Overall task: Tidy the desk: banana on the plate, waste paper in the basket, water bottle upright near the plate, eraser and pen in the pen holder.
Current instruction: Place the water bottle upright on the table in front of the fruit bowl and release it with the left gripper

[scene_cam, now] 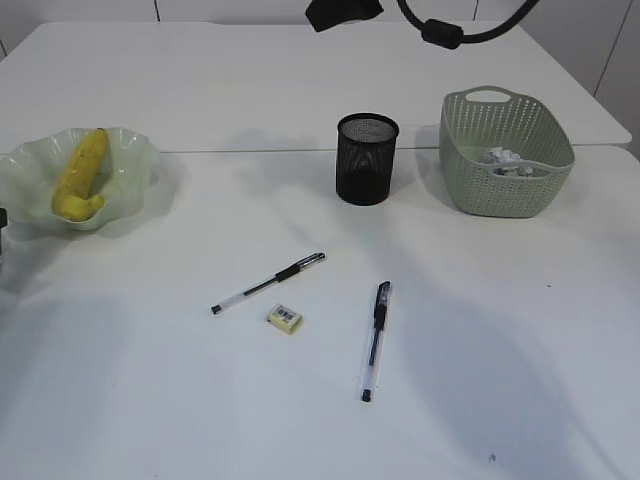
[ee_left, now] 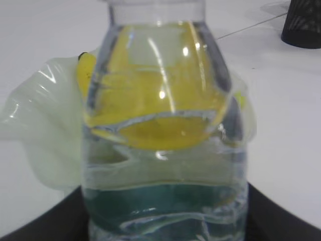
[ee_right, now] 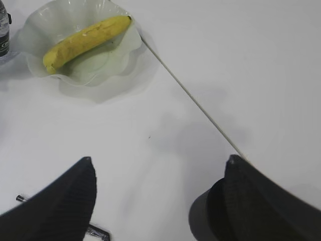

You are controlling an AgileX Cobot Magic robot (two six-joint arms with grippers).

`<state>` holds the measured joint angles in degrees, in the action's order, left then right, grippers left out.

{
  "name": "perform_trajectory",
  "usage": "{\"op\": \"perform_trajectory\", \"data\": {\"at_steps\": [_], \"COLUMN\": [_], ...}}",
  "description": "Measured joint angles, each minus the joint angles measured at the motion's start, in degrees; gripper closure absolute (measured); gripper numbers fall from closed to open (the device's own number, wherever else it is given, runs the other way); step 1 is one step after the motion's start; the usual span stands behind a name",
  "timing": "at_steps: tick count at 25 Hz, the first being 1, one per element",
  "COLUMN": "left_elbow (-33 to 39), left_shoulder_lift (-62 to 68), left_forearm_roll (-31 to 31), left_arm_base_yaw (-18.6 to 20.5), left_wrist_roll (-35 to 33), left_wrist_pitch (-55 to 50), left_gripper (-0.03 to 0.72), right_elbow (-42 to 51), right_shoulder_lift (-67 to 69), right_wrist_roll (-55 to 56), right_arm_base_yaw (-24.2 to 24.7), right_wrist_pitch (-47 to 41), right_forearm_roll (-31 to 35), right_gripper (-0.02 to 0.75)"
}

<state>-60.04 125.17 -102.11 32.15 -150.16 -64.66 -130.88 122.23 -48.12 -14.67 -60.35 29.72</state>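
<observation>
The water bottle (ee_left: 160, 150) fills the left wrist view, upright, with my left gripper (ee_left: 165, 223) shut on its green-labelled body beside the plate (scene_cam: 130, 160). On that plate lies the banana (scene_cam: 80, 175). Crumpled waste paper (scene_cam: 508, 160) sits in the basket (scene_cam: 505, 195). Two pens (scene_cam: 268, 283) (scene_cam: 376, 338) and the eraser (scene_cam: 285, 319) lie on the desk (scene_cam: 480, 330) in front of the pen holder (scene_cam: 366, 160). My right gripper (ee_right: 159, 160) hangs open and empty above the desk, with the pen holder (ee_right: 208, 221) under its right finger.
A seam (ee_right: 190, 95) crosses the desk behind the pen holder. A dark part of the right arm (scene_cam: 343, 12) and a cable (scene_cam: 450, 32) hang at the top of the exterior view. The bottle's edge (ee_right: 4, 30) shows left of the plate (ee_right: 123, 60).
</observation>
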Motion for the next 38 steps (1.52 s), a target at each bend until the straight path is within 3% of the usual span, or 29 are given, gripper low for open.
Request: {"op": "perform_trajectory", "data": {"at_steps": [11,38], "left_elbow": [-1.63,-4.28], "left_shoulder_lift": [4.0,5.63], "left_forearm_roll": [-2.3,-3.05], "left_arm_base_yaw": [0.09,0.09], "left_wrist_roll": [-0.12,-1.14], "left_wrist_pitch": [-4.22,-3.44], "left_gripper": [0.3,0.3], "right_elbow": [0.0,0.0], "right_shoulder_lift": [0.0,0.0], "right_wrist_roll": [-0.59,-1.44], "right_arm_base_yaw": [0.0,0.0], "right_wrist_pitch": [0.29,0.42], "right_forearm_roll": [0.0,0.0], "right_gripper": [0.148,0.148]}}
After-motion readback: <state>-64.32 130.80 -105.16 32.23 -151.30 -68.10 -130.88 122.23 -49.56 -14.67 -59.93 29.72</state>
